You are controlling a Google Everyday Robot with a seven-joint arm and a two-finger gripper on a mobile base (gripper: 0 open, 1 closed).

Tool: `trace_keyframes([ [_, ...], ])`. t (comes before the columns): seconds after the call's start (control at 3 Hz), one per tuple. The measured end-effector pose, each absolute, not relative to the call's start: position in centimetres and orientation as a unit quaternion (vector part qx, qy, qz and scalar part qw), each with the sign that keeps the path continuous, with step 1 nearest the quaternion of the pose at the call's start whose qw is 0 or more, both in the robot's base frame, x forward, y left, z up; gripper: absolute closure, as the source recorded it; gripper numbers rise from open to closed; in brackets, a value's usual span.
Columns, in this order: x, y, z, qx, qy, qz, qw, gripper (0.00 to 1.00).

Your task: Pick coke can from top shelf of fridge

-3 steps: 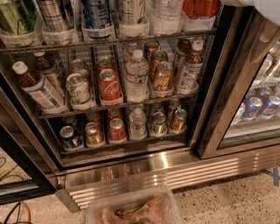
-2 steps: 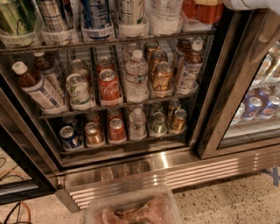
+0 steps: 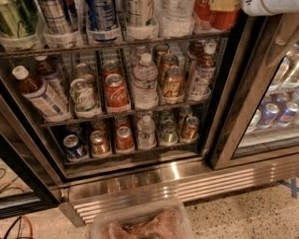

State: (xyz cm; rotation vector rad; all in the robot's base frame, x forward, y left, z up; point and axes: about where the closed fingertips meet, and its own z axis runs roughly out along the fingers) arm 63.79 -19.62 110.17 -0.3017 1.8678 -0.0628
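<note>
The fridge [image 3: 163, 184] stands open in front of me, with a ribbed steel base. The top shelf [image 3: 117, 45] runs across the top of the view, fronted by clear holder cups with tall cans and bottles. A red coke can [image 3: 116, 91] with white script stands upright on the rack just below it, between a pale green can [image 3: 83, 95] and a water bottle [image 3: 145, 84]. Another red can [image 3: 124, 138] stands on the lowest rack. My gripper is out of view; only a white arm piece [image 3: 271, 5] shows at the top right edge.
A black door frame [image 3: 238, 93] separates this section from the glass door on the right, behind which are blue cans [image 3: 271, 114]. Gold-brown cans [image 3: 173, 81] and brown bottles [image 3: 39, 93] share the racks. A clear plastic bin [image 3: 140, 221] sits below on the speckled floor side.
The white arm piece at the top right reaches slightly further into view. The orange drink at the top right has shifted slightly down; the other cans and bottles have not moved.
</note>
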Motion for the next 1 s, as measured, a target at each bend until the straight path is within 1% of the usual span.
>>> trace_keyframes([
  [0.33, 61.65, -19.18, 109.17, -0.127, 0.822, -0.004, 0.556, 1.00],
  [0.67, 61.64, -19.18, 109.17, -0.127, 0.822, -0.004, 0.556, 1.00],
  [1.0, 60.84, -18.58, 109.05, -0.134, 0.828, 0.012, 0.544, 1.00],
])
